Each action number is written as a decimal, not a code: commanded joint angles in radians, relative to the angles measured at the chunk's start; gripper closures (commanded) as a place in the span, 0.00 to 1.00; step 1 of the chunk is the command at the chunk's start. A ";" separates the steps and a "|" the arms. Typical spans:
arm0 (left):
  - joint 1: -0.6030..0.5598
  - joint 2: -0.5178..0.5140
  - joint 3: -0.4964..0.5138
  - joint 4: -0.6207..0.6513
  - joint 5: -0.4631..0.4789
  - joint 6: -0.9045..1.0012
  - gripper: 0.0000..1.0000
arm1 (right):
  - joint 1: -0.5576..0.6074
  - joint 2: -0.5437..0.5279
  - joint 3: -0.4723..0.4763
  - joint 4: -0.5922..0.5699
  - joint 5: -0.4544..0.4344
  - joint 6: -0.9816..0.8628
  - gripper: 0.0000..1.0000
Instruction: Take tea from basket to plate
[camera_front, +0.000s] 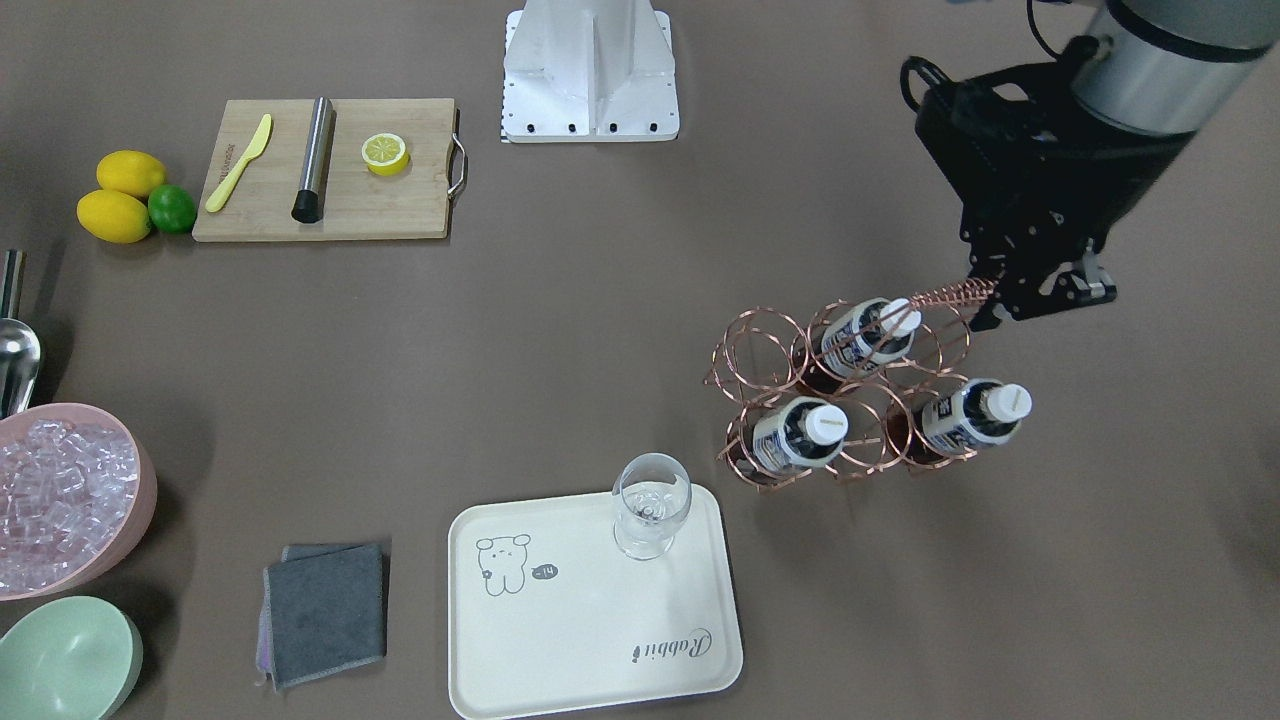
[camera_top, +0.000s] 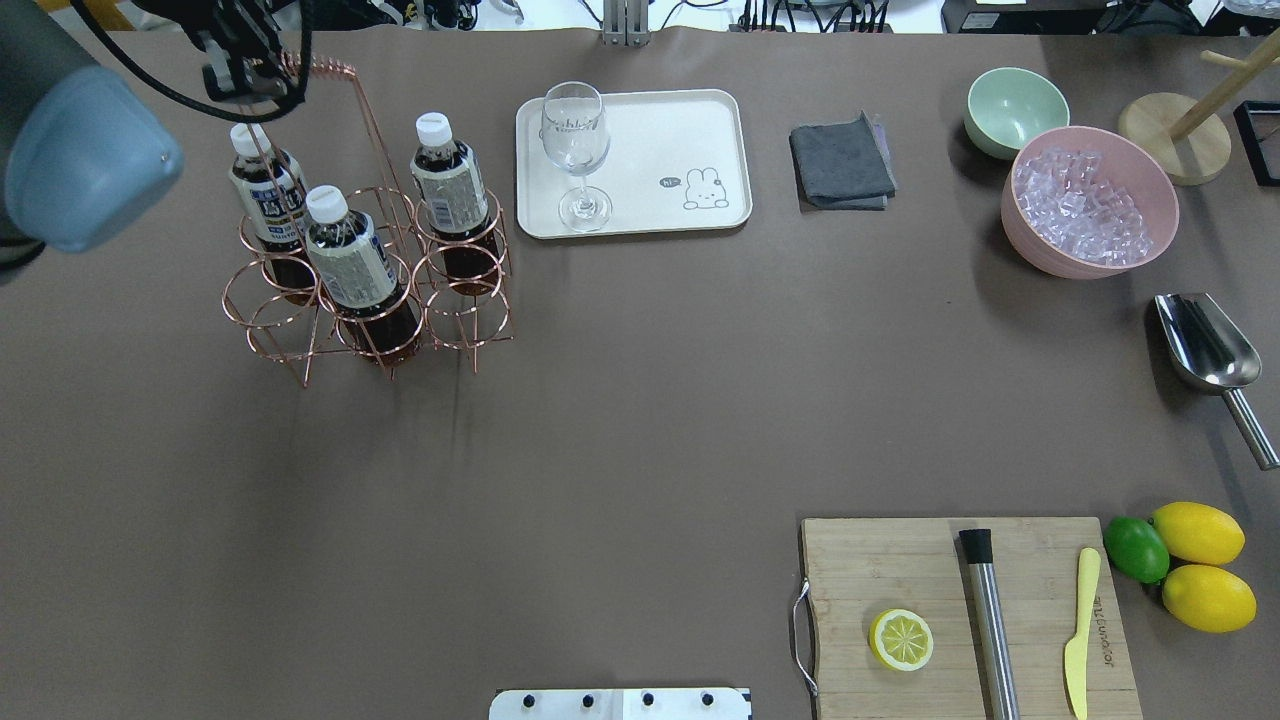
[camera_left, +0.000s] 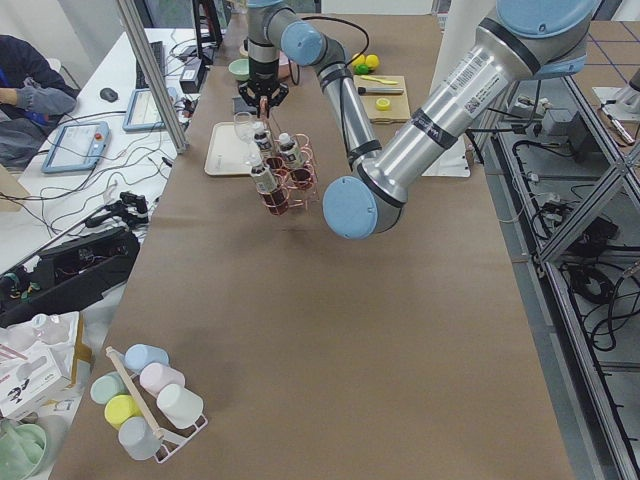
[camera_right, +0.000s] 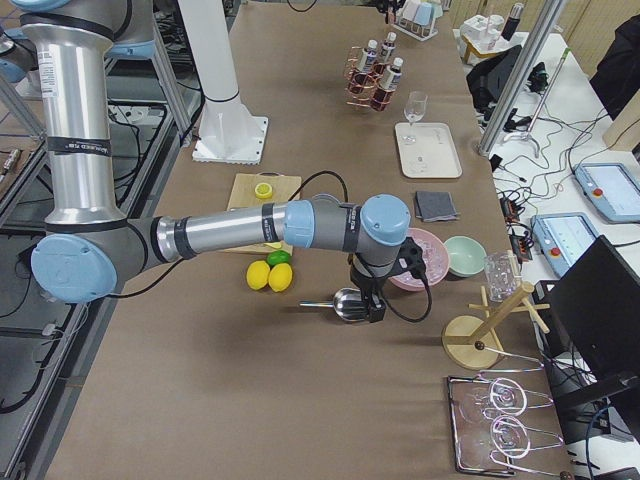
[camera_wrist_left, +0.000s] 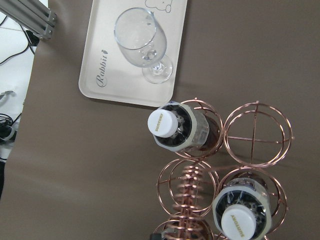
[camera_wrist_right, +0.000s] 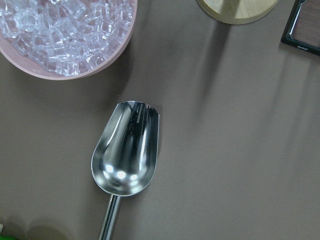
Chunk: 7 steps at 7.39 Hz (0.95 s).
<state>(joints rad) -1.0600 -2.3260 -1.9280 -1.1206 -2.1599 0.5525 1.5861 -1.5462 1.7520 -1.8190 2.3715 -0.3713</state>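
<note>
Three tea bottles (camera_front: 800, 432) logged, all in the basket (camera_front: 750, 352); none on the tray (camera_front: 600, 640). My read: task at its start, whole transfer left.

Front view: basket hangs in the air near the tray's corner, not touching. 3 of 6 rings filled. Tray holds only a wine glass (camera_front: 650, 505). Left claw (camera_front: 1040, 297) is at the tip of the basket's twisted handle. Handle end meets the fingers, and they're closed on it.

Overhead: same count, 3 bottles upright, caps on. Left claw (camera_top: 245, 80) by the handle top. Right arm not in shot.

Left-end view: near arm reaches down the table to the basket. Too small for claw detail.

Right-end view: right claw (camera_right: 372, 315) hangs over a metal scoop (camera_right: 343, 300), well apart from the basket. Opening: can't tell.

Left wrist cam: looks down the handle. 2 caps clear, tray and glass beyond, no fingers in shot.

Right wrist cam: scoop and bowl of ice (camera_wrist_right: 70, 76), no tea.

Left to do, as I judge it: set the basket down, grip one bottle, lift it out, set it on a bare part of the tray away from the glass.
</note>
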 joint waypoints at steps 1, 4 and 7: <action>0.121 -0.016 -0.097 0.036 0.072 -0.245 1.00 | 0.000 -0.003 0.006 0.001 -0.002 -0.011 0.00; 0.222 -0.081 -0.125 0.035 0.141 -0.387 1.00 | 0.006 -0.020 0.038 -0.006 -0.005 -0.009 0.00; 0.285 -0.144 -0.115 0.039 0.173 -0.382 1.00 | 0.006 -0.020 0.038 -0.005 -0.003 -0.009 0.00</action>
<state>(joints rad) -0.8185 -2.4362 -2.0449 -1.0832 -2.0175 0.1703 1.5922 -1.5663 1.7899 -1.8254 2.3678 -0.3805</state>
